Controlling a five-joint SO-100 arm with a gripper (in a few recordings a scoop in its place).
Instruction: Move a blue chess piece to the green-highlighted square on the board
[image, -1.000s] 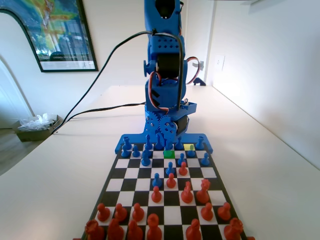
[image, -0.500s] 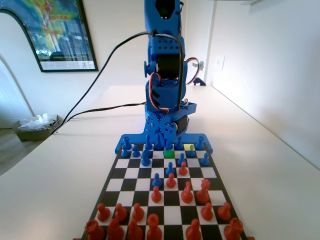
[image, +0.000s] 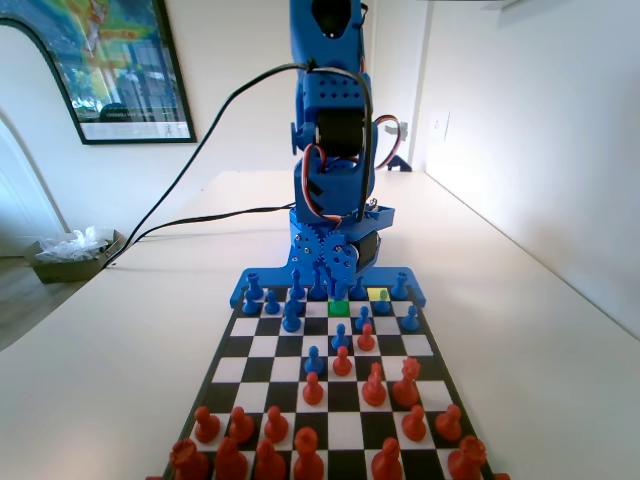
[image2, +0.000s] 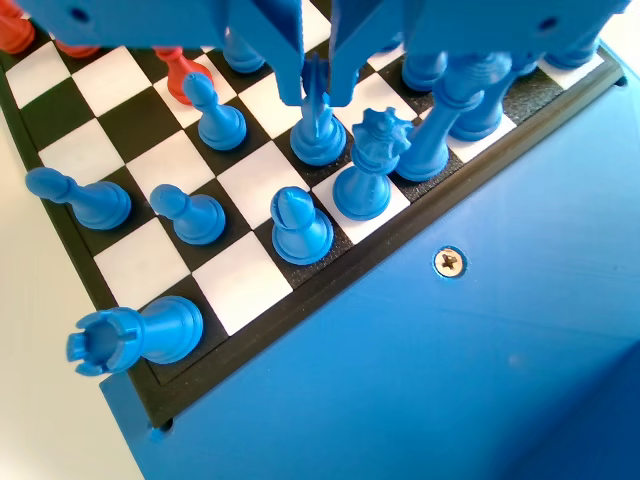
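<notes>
Narrowly parted jaws hanging either side of the thin head of a blue piece (image2: 318, 140); cannot tell whether pressing on it or just clear. Crowned blue piece (image2: 365, 180) just beside it, toward the board's blue rim. In the fixed view, low at the far end of the board (image: 420, 345), right over the green square (image: 338, 308), with a blue shape at that square's far edge; unclear whether the piece stands on the green. Yellow square (image: 378, 294) near the green one, diagonally toward the rim. Since a second ago, only a small shift in the blue arm (image: 330, 120), pieces unmoved: probably fine work at the green square, grasp or release undecided
</notes>
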